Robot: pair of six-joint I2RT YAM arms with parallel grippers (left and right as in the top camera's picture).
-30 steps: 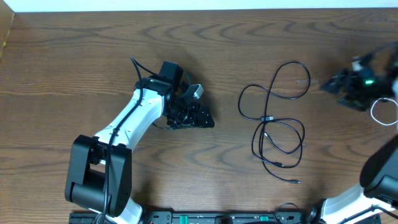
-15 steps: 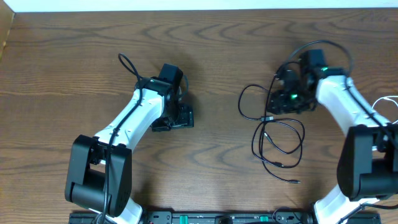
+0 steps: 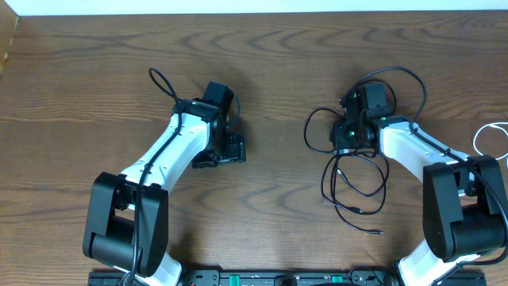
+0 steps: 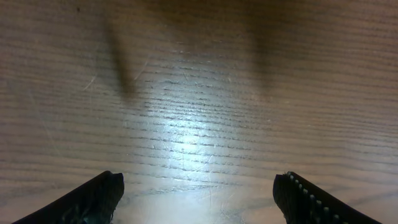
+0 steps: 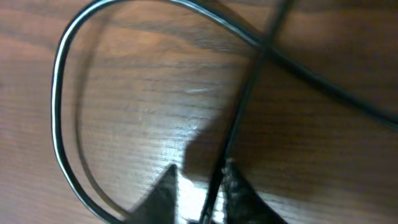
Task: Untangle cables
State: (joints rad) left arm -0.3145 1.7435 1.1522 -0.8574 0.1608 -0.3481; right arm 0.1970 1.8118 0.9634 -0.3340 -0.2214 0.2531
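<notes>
Overhead, the left gripper (image 3: 232, 148) sits low over bare wood at the centre-left of the surface (image 3: 95, 71), well apart from the cables. The right gripper (image 3: 347, 137) is down on the upper loops of the black cable (image 3: 386, 173), whose lower coils trail toward the near edge. A white cable (image 3: 477, 140) lies at the far right edge.

From the left wrist, two dark fingertips (image 4: 99, 196) stand at the bottom corners, the jaws wide, with only lit wood grain between them.

From the right wrist, the view is blurred: the jaws are narrow, the pads (image 5: 166, 190) are on either side of one black strand, short of where two strands cross, and a loop curves away to the left. The jaws do not pinch the strand yet.
</notes>
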